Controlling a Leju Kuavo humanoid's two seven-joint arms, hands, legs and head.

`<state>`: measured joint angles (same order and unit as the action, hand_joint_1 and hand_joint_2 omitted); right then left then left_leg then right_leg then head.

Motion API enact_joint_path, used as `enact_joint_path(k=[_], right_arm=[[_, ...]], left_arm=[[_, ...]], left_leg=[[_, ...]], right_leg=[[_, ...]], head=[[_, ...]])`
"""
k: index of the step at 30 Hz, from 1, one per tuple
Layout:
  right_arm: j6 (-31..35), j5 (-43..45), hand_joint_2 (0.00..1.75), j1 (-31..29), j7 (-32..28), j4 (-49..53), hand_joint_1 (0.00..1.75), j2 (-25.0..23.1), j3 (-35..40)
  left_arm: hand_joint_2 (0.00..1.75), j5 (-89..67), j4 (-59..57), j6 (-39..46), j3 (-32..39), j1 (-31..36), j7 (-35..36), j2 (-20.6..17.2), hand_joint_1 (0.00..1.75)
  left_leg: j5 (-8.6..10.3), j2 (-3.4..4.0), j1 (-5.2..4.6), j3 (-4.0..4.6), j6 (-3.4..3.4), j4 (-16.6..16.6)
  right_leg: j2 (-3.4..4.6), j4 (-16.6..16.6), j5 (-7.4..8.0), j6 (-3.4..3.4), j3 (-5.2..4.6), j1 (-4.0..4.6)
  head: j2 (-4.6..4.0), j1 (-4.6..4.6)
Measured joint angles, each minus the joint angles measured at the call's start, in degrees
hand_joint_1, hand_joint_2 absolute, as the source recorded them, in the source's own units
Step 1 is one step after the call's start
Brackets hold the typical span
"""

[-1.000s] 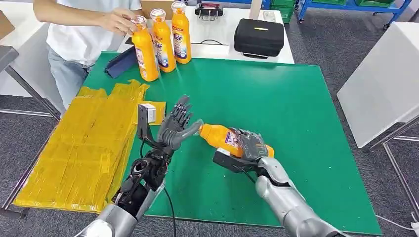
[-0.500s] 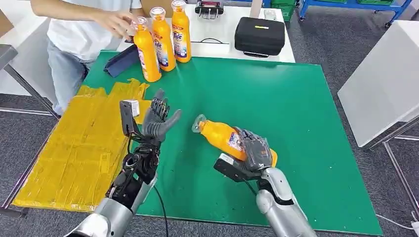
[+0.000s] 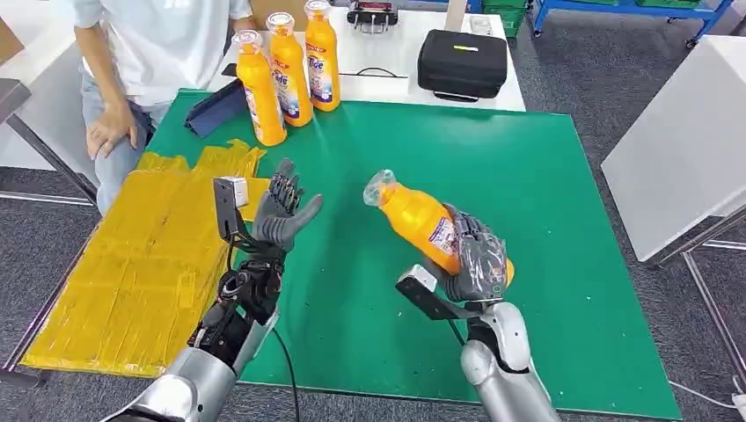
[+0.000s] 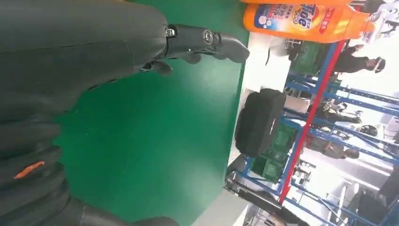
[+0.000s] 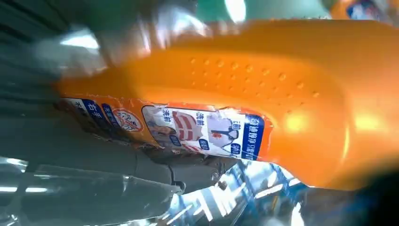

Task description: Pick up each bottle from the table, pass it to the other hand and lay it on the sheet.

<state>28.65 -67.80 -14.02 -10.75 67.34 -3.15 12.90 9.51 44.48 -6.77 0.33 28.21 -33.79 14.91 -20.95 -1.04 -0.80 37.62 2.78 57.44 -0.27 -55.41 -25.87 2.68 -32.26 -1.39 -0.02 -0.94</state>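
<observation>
Right hand [image 3: 475, 259], lower centre-right of the head view: wrapped round the lower body of an orange bottle [image 3: 422, 220], lifted off the green counter [image 3: 528, 176] and tilted, clear cap pointing up-left. Left hand [image 3: 283, 211], left of centre: fingers spread, palm turned toward the bottle, holding nothing, well apart from it.

Judged step: the handover, bottle carried but not yet passed. Next move calls for bringing cap end and open palm together, closing the left fingers on the neck or upper body before loosening the right grip, then swinging left to the yellow sheet [image 3: 141, 264] along the frame's left side.

Three more orange bottles [image 3: 286, 70] upright at the counter's far edge, top centre-left; "Tide" readable on their blue labels, likewise in the left wrist view. Label on the held bottle in the right wrist view: Chinese print, too blurred to read. Black case [image 3: 462, 63] on the white table beyond. Person [image 3: 149, 53] at upper left, hand resting down.
</observation>
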Motion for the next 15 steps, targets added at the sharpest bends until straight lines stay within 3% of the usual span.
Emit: enact_joint_path(k=[15], right_arm=[[3.26,1.38,1.75,0.27,-0.76,0.68,1.75,-1.25,-3.22]], left_arm=[[1.75,0.0,-1.09,-0.99,-0.13,0.66,-0.07,0.2,0.0]], left_leg=[[0.0,-0.01,0.0,0.01,0.0,0.0]], right_leg=[[-0.01,0.0,0.01,0.01,0.0,0.0]], head=[[0.0,0.0]])
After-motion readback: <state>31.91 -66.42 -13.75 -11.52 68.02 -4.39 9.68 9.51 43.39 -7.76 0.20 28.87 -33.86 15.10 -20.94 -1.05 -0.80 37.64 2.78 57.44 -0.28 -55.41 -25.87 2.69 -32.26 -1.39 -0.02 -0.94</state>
